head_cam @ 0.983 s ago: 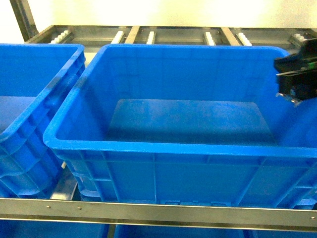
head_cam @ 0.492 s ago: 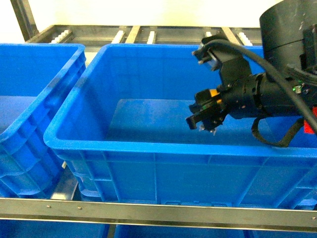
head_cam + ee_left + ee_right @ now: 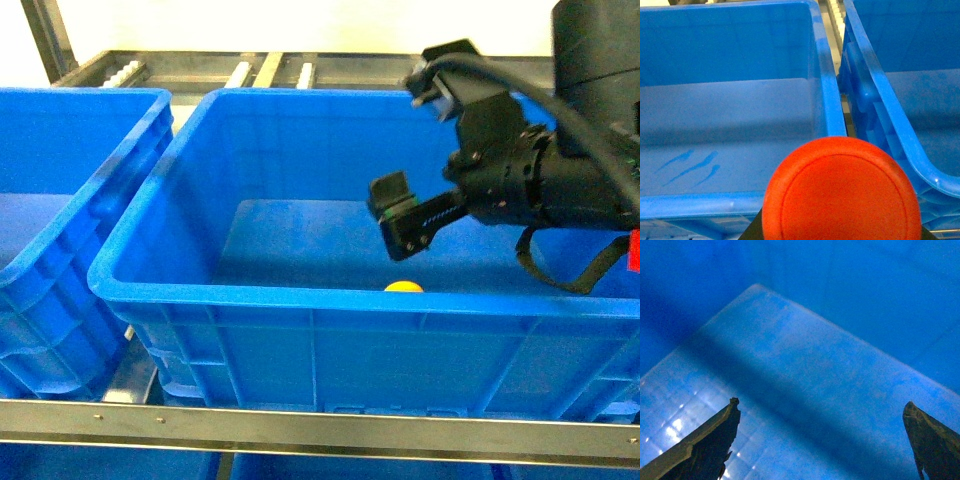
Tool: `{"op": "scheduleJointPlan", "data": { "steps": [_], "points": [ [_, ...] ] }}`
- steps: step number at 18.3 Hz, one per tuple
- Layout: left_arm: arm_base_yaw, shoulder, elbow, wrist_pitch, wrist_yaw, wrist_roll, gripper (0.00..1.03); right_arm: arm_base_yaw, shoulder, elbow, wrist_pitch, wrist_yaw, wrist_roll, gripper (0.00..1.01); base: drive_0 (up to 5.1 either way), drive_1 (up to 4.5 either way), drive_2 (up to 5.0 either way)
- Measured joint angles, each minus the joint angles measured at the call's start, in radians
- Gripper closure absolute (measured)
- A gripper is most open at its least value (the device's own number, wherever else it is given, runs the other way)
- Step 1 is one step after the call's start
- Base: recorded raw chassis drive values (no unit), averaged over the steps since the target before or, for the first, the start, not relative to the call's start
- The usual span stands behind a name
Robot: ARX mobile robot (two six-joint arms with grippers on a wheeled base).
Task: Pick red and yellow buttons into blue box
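Fingers of the right gripper (image 3: 398, 215) spread wide over the blue box (image 3: 300, 295), yellow button (image 3: 404, 286) dropped inside; the red button (image 3: 841, 192), light, hard and slick-capped, looks best pinched by its block, left gripper holding it.

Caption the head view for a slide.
Right tool open above the blue box, the yellow button lying on its floor.

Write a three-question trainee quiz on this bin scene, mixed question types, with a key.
1. True or false: the yellow button lies inside the blue box.
2. Multiple choice: the right tool is (A) shut on the yellow button, (B) open above the box floor, (C) out of view.
3. Fill in: the cap filling the bottom of the left wrist view belongs to the ___ button.

Key: 1 true; 2 B; 3 red.
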Motion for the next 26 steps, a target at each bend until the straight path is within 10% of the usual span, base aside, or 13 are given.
{"op": "scheduleJointPlan", "data": {
  "steps": [14, 18, 19, 20, 21, 24, 26],
  "points": [
    [0.000, 0.000, 0.000, 0.000, 0.000, 0.000, 0.79, -0.111, -0.284, -0.198, 0.154, 0.060, 0.098, 0.03, 0.0, 0.00, 0.0],
    [0.000, 0.000, 0.000, 0.000, 0.000, 0.000, 0.79, -0.201, -0.581, -0.483, 0.259, 0.169, 0.163, 0.03, 0.0, 0.00, 0.0],
    [0.000, 0.000, 0.000, 0.000, 0.000, 0.000, 0.79, -0.248, -0.843, -0.672, 0.219, 0.246, 0.224, 0.03, 0.0, 0.00, 0.0],
    [0.000, 0.000, 0.000, 0.000, 0.002, 0.000, 0.79, -0.269, -1.210, -0.875, 0.009, 0.352, 0.279, 0.03, 0.0, 0.00, 0.0],
    [0.000, 0.000, 0.000, 0.000, 0.002, 0.000, 0.79, -0.180, -1.451, -0.970, -0.170, 0.428, 0.285, 0.03, 0.0, 0.00, 0.0],
    [-0.210, 0.185, 0.330, -0.113, 0.024, 0.039, 0.79, -0.180, -1.450, -0.962, -0.166, 0.434, 0.286, 0.03, 0.0, 0.00, 0.0],
    [-0.256, 0.320, 0.470, -0.205, 0.071, 0.055, 0.79, -0.180, -1.450, -0.962, -0.166, 0.434, 0.286, 0.03, 0.0, 0.00, 0.0]
  ]
}}
